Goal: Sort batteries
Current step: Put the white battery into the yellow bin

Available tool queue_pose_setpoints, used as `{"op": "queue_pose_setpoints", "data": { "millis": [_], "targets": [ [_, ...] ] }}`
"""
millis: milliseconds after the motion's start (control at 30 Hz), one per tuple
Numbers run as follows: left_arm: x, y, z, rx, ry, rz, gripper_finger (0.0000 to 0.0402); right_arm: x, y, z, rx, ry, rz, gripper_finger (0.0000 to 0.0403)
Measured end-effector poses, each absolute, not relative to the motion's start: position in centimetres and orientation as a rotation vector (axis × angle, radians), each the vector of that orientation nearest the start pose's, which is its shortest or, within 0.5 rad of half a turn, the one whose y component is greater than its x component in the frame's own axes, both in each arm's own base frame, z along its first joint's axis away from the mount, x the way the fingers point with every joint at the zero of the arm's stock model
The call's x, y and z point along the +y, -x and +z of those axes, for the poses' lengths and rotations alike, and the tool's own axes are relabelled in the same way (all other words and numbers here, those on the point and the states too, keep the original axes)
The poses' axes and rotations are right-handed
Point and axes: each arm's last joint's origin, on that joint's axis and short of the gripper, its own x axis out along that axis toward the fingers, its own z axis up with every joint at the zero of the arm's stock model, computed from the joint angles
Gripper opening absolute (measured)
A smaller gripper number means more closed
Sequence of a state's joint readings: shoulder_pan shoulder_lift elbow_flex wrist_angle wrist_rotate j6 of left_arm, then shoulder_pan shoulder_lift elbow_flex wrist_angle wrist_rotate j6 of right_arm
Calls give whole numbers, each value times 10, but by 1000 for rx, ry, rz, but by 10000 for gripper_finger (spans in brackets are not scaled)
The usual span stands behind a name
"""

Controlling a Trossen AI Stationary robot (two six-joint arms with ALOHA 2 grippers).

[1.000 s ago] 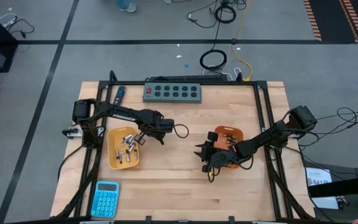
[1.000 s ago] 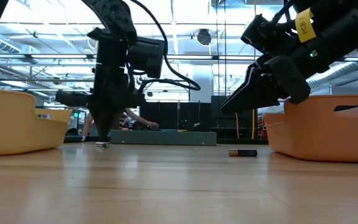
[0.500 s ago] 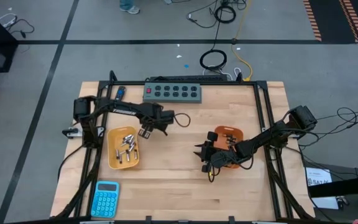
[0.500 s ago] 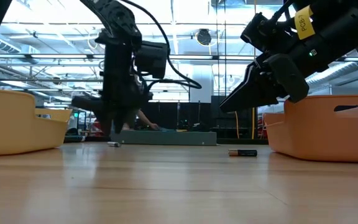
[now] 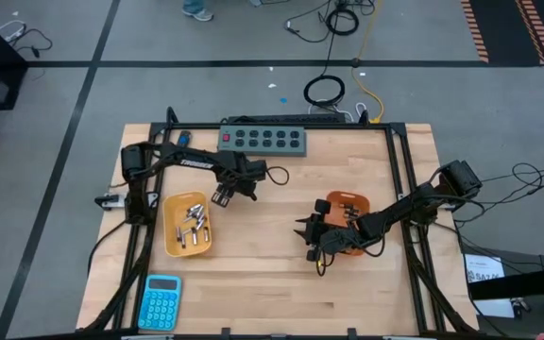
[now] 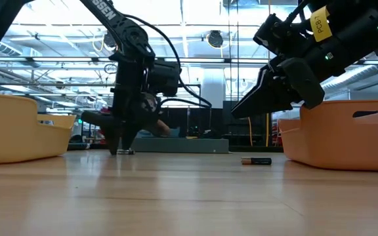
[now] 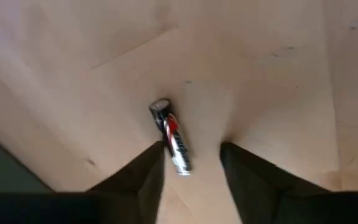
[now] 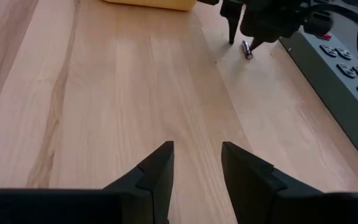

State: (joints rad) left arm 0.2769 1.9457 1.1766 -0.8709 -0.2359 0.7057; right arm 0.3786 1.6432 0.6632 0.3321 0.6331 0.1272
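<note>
On the wooden table (image 5: 272, 283), a yellow tray (image 5: 171, 247) holds silvery batteries (image 5: 193, 223), and an orange tray (image 5: 359, 202) sits well apart beside the waiting right gripper (image 5: 303, 229), its jaws spread. Between the trays, the left gripper (image 5: 221, 197) hangs low, jaws spread either side of a loose battery (image 7: 171, 136) lying on the wood.

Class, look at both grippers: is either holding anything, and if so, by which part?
Nothing is held. The left gripper has open jaws straddling a loose battery on the table; the right gripper is open and empty.
</note>
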Motion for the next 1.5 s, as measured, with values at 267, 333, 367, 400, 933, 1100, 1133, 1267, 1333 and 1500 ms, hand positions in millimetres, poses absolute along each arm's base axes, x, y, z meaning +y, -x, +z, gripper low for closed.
{"op": "queue_pose_setpoints", "data": {
  "millis": [267,333,367,400,933,1100,1133,1267,1333,1500],
  "targets": [
    [86,-317,120,1728,-462,-183,22,93,-284,142,551,190,-284,125],
    [84,-317,120,1729,-447,-159,22,93,-284,142,551,190,-284,125],
    [82,-318,120,1731,-441,-146,22,93,-284,142,551,191,-284,125],
    [80,-318,121,1732,-440,-137,22,93,-284,142,551,190,-284,125],
    [18,-282,229,1641,346,-209,20,92,-283,142,548,185,-314,125],
    [-9,-250,230,1775,392,-191,20,92,-283,141,548,177,-316,125],
    [-11,-245,224,1804,386,-172,20,92,-283,142,546,176,-315,125],
    [-12,-224,194,1924,316,-103,20,92,-283,142,545,175,-315,125],
    [-10,-216,181,1959,251,-57,20,93,-283,142,544,175,-315,125],
    [-3,-203,163,1998,65,76,32,93,-283,142,542,173,-315,125]
  ]
}}
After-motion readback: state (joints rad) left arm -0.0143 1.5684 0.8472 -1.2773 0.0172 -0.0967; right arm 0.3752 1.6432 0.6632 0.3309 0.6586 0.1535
